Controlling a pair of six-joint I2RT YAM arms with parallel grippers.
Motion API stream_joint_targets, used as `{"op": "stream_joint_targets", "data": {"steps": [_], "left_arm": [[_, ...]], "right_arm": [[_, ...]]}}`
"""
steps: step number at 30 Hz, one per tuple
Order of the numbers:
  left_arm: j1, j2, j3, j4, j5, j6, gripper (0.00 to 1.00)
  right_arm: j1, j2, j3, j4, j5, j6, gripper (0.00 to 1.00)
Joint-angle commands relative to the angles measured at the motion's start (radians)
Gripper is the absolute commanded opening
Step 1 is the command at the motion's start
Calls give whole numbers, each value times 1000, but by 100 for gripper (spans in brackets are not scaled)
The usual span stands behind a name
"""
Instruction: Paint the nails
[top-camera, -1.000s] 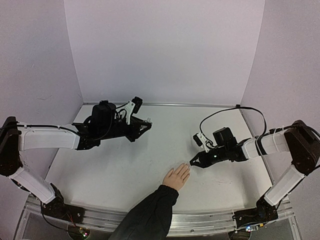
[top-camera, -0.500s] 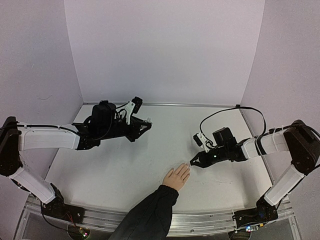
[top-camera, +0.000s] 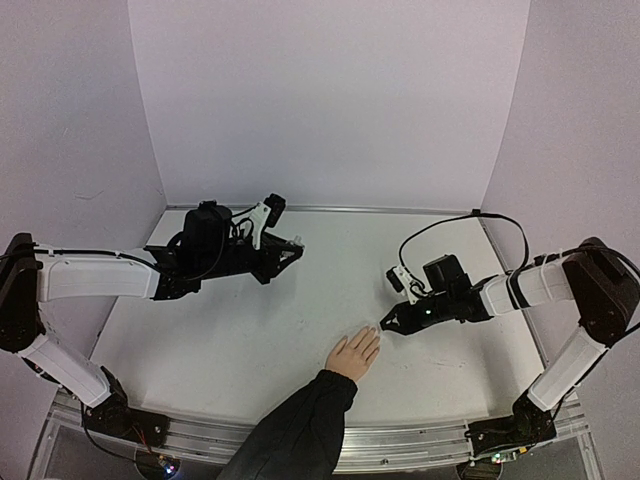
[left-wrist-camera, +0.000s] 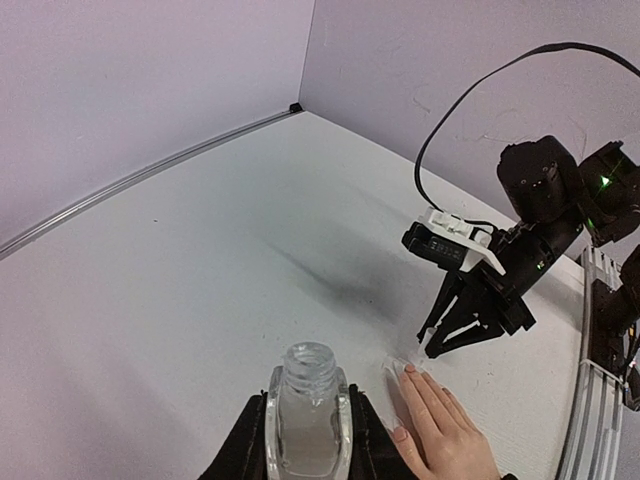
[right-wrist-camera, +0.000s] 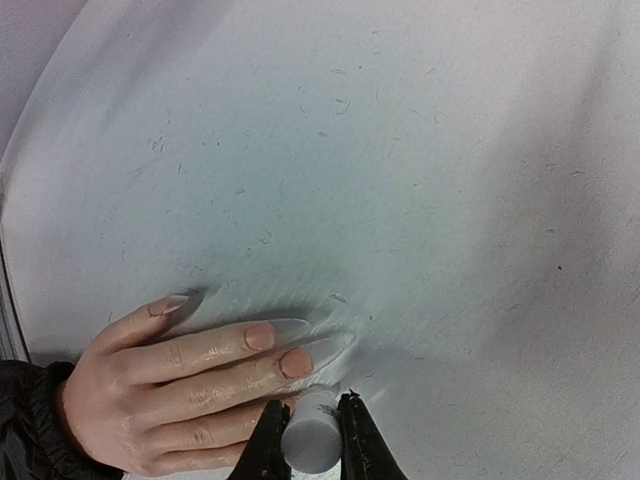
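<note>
The left fingers (left-wrist-camera: 308, 445) clamp the uncapped bottle (left-wrist-camera: 307, 400) upright, likely so nothing spills. The right fingers (right-wrist-camera: 309, 410) pinch its white cap (right-wrist-camera: 310, 442) right at the nails (right-wrist-camera: 262, 336) of the hand (right-wrist-camera: 150, 400), which lies flat on the counter (top-camera: 250, 340).

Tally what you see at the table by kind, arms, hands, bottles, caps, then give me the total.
robot arms: 2 (left, right)
human hand: 1
clear bottle: 1
white cap: 1
Total: 5
</note>
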Motion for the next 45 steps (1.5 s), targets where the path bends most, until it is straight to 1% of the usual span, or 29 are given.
{"op": "stream_joint_targets", "data": {"steps": [1,9,16,21,30,45], "left_arm": [[-5,0,28,67,12,10,0],[-4,-5,28,68,13,6,0],[-4,-30,12,68,12,-7,0],[-5,-46,3,68,9,-11,0],[-5,-34,11,68,18,-11,0],[-6,-20,22,68,25,-8,0]], "right_arm": [[4,-5,29,0,22,12,0],[4,-59,3,18,50,19,0],[4,-135,-27,3,30,24,0],[5,-107,-21,-45,-23,15,0],[15,-78,-22,-11,-60,13,0],[15,-55,-9,-16,-47,16,0]]}}
